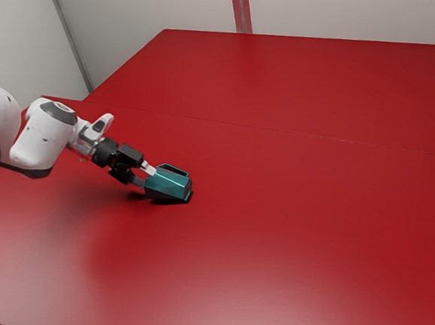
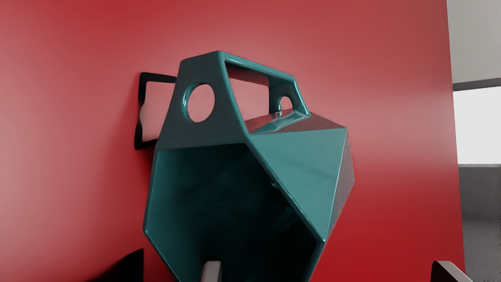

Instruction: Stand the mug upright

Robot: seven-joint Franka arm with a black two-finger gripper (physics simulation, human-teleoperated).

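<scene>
The gripper [image 1: 144, 175] is at the mouth end of the teal faceted mug [image 1: 169, 183], which is on its side over the red table, its handle uppermost. In the wrist view the mug [image 2: 299, 168] turns its dark open mouth toward the hand. The gripper [image 2: 328, 271] is open, its fingers wide apart: one overlaps the mouth, the other stands outside the mug beyond its rim, with a gap. Whether the first finger reaches inside is unclear. The mug's lower part is cut off in the wrist view.
The red table [image 1: 272, 234] extends around the mug, with a second red surface [image 1: 299, 86] behind it. Pale walls [image 1: 350, 15] stand beyond. Dark shadows [image 2: 141, 109] of the mug fall on the tabletop.
</scene>
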